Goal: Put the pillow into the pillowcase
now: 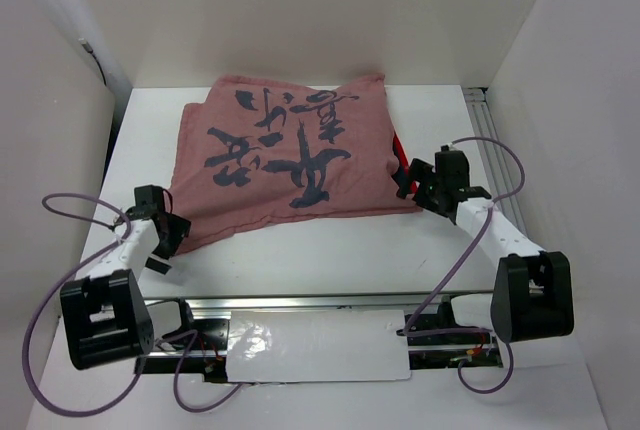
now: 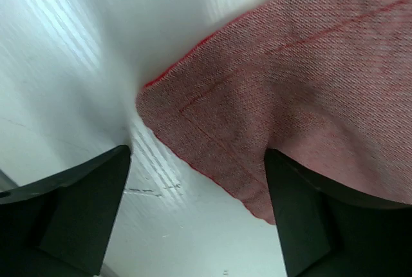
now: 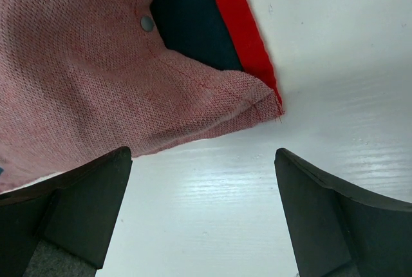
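From above, the pillowcase point(image 1: 285, 155) lies flat across the far half of the white counter point(image 1: 300, 250), its faded pinkish-red side up with large dark brush-like markings. Its outline is a loose, rumpled rectangle, with a fold along the left edge and a sliver of bright red at the right edge. White walls point(image 1: 60, 150) box the counter in on three sides. A metal rail point(image 1: 300, 302) and a white sheet point(image 1: 310, 348) lie at the near edge between the arm bases, and purple cables point(image 1: 40, 350) loop beside each arm. The left fingers point(image 1: 165, 233) sit at the near left corner of the cloth, and the right fingers point(image 1: 413, 182) sit at its right edge.

In the left wrist view, a rounded corner of the pillowcase point(image 2: 302, 84) rests on the glossy counter point(image 2: 77, 45). The weave is coarse and knit-like, with a thin red stitched seam and a brighter red hem. The two dark, wedge-shaped fingers point(image 2: 71, 206) stand spread wide and released. The cloth corner lies between them, and its edge runs behind the right-hand one.

In the right wrist view, a pointed corner of the pillowcase point(image 3: 84, 64) lies on the counter point(image 3: 335, 45). A dark navy strip point(image 3: 193, 26) and a bright red band point(image 3: 248, 38) show along its edge, with a small round grey stud point(image 3: 147, 23) set in the pink knit. These fingers point(image 3: 77, 206) are also parted and grasp nothing, and the cloth corner lies just beyond their tips.
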`<act>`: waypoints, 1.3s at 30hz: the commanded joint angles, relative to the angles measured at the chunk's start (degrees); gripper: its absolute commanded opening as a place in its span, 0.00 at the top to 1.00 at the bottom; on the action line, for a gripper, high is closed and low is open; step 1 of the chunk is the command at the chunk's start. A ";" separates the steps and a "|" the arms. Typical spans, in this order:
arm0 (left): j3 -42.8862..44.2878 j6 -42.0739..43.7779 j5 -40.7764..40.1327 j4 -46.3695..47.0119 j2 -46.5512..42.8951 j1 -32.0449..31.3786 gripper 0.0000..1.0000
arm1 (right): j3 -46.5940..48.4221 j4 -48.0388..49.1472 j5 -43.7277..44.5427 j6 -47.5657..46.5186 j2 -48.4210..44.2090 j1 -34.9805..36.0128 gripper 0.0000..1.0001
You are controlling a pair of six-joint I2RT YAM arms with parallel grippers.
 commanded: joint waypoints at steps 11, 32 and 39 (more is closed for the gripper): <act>0.49 6.89 6.06 14.62 13.37 1.41 1.00 | -0.76 4.62 2.68 -2.49 8.19 -0.40 0.01; 0.48 12.70 5.09 16.75 -5.95 0.88 1.00 | 2.75 19.74 17.70 -1.51 10.15 7.94 1.00; 19.10 7.70 1.85 5.85 -12.28 2.11 1.00 | 22.95 17.72 26.76 -12.58 -4.80 7.94 1.00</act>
